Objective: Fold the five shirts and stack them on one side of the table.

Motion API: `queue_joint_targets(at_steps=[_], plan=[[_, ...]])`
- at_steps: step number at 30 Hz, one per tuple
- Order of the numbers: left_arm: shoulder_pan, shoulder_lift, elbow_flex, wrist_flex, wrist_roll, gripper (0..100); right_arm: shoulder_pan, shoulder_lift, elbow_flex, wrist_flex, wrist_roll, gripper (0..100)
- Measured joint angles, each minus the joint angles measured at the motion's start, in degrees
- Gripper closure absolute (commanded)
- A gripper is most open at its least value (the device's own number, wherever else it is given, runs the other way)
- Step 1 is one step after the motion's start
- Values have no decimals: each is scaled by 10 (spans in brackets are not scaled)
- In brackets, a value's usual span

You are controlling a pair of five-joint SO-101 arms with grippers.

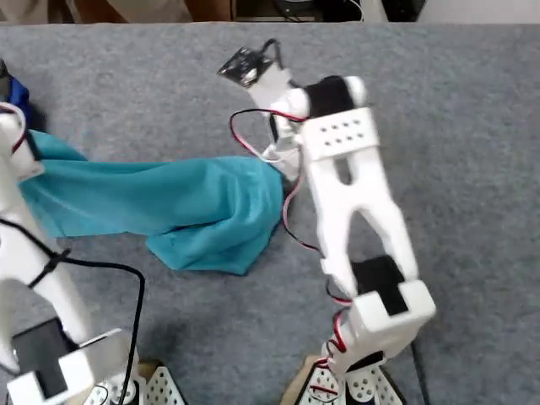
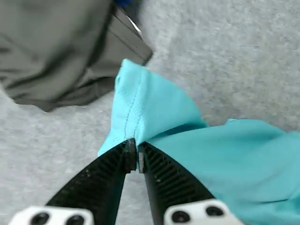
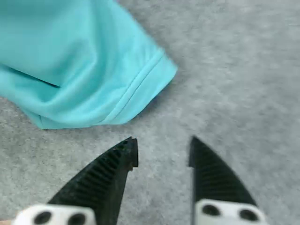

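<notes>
While your left hand [image 2: 134,158] clamps a fold of the teal shirt [image 1: 186,207], stretched across the surface [image 1: 456,126] beside a dark garment [image 2: 51,51], your right hand [image 3: 161,152] hangs parted just off its hem.

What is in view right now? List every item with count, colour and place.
teal shirt: one, teal, bunched across the left half of the table, one edge pinched in the left gripper.
dark grey garment: one, dark grey, on the table just past the shirt's pinched end.
blue item: one, blue, at the table's far left edge; too little shows to say what it is.
table: one, grey felt-like surface.
arms: two, white with red and black wires, left arm and right arm.
left gripper: one, black, shut on the shirt.
right gripper: one, black, open over bare table beside the shirt's hem.
</notes>
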Motion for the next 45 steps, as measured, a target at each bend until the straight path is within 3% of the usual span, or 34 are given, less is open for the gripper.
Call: queue_joint_targets(at_steps=[4, 12, 17, 22, 25, 35, 45], plan=[[-19, -40, 67, 0, -43, 982, -30, 71, -40, -11, -4, 756], [-14, -74, 289, 0, -54, 982, -63, 287, -247, -22, -69, 756], [-9, -74, 365, 0, -54, 982, -81, 436, -392, 35, -95, 758], [-5, -74, 379, 0, -54, 982, -83, 515, -475, 66, -100, 907], [-5, -74, 382, 0, -54, 982, -83, 517, -480, 66, -118, 995], [-5, -74, 386, 0, -54, 982, -65, 500, -480, 66, -150, 994], [-5, -84, 215, 0, -54, 982, -37, 218, -479, 69, -155, 993]])
